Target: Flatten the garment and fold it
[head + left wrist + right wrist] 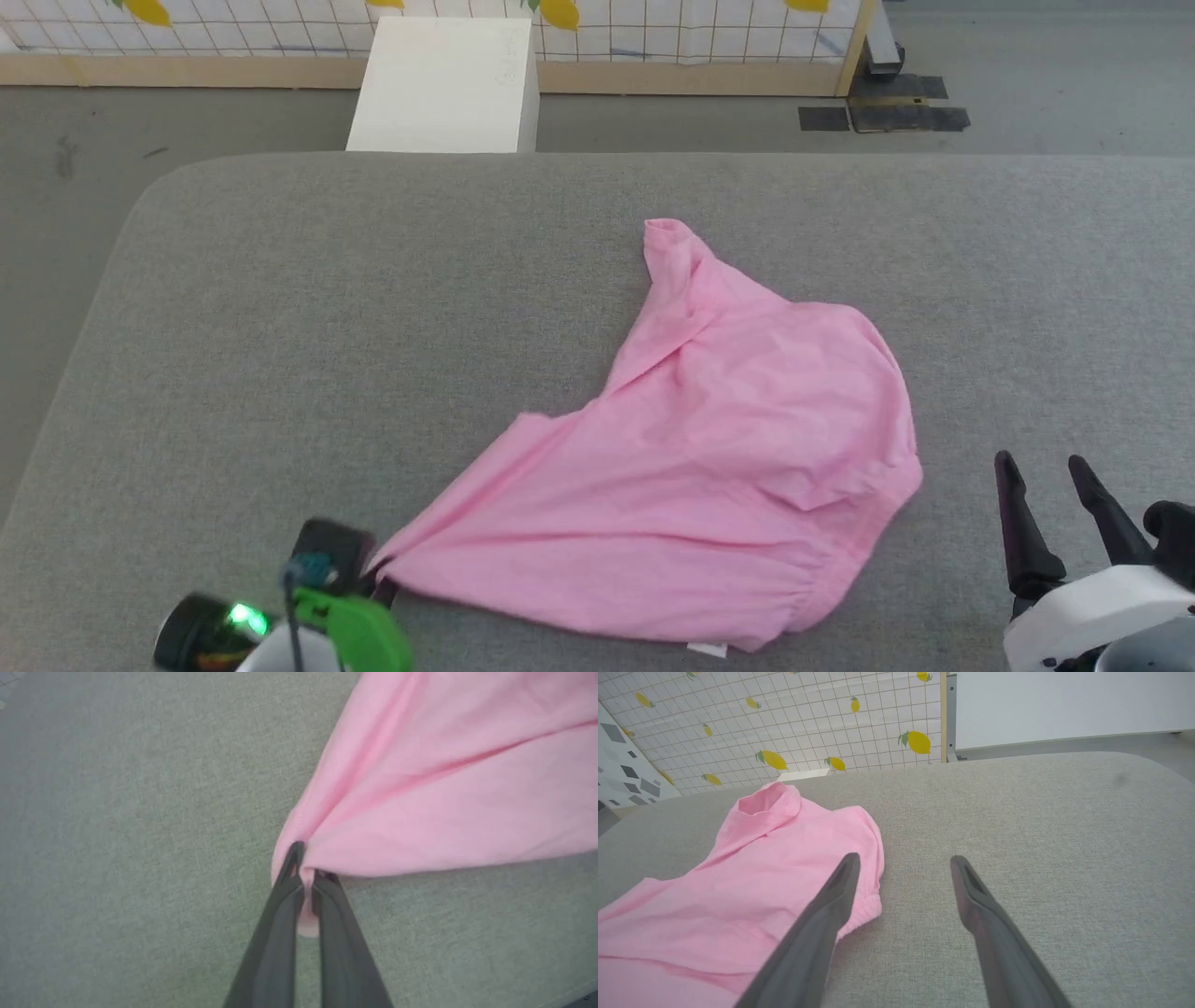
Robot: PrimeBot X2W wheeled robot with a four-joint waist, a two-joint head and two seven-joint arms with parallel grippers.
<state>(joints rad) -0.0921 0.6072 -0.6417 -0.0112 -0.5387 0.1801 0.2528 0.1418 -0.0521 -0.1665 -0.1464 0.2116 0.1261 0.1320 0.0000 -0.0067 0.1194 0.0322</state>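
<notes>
The left gripper (308,868) reaches low, jaws clamped on a corner of the garment (728,448); the right gripper (1041,460) sits beside it, jaws apart. Grey worktop (373,327), lemon-print wall (808,718) behind.

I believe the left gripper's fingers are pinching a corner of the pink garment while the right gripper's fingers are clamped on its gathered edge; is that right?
Not quite. The right gripper stands open beside the garment, gripping nothing, as the right wrist view shows. The left gripper does pinch a corner of it.
</notes>
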